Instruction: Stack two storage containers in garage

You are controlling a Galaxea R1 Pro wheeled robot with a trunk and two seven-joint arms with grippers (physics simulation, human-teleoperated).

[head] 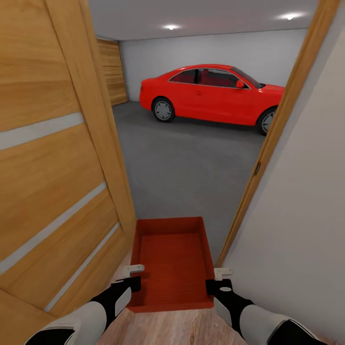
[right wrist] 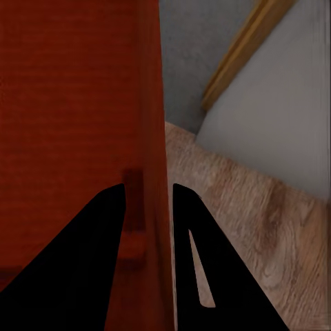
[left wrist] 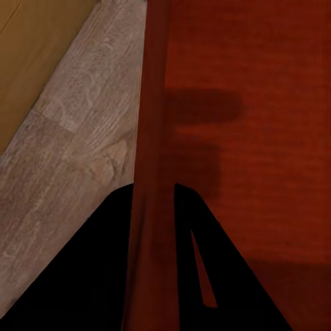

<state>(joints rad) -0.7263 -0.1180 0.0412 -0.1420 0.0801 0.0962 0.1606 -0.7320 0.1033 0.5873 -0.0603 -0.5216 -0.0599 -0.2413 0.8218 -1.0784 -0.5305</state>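
One orange-red open-top storage container (head: 172, 258) hangs level between my two grippers, in a doorway. My left gripper (head: 133, 278) is shut on its left wall, and the left wrist view shows that wall (left wrist: 155, 103) pinched between the black fingers (left wrist: 103, 262). My right gripper (head: 219, 280) is shut on the right wall (right wrist: 150, 103), which sits between the fingers (right wrist: 89, 248) in the right wrist view. The container is empty. Beyond the doorway lies the garage with its dark grey floor (head: 187, 158). The living room is out of view.
An open wooden door leaf (head: 52, 167) stands close on the left. A wooden door frame (head: 273, 139) and a white wall (head: 302, 215) are close on the right. A red car (head: 215, 93) is parked at the back of the garage, and a plank garage door (head: 112, 72) is far left. Light wood planks (head: 167, 328) are underfoot.
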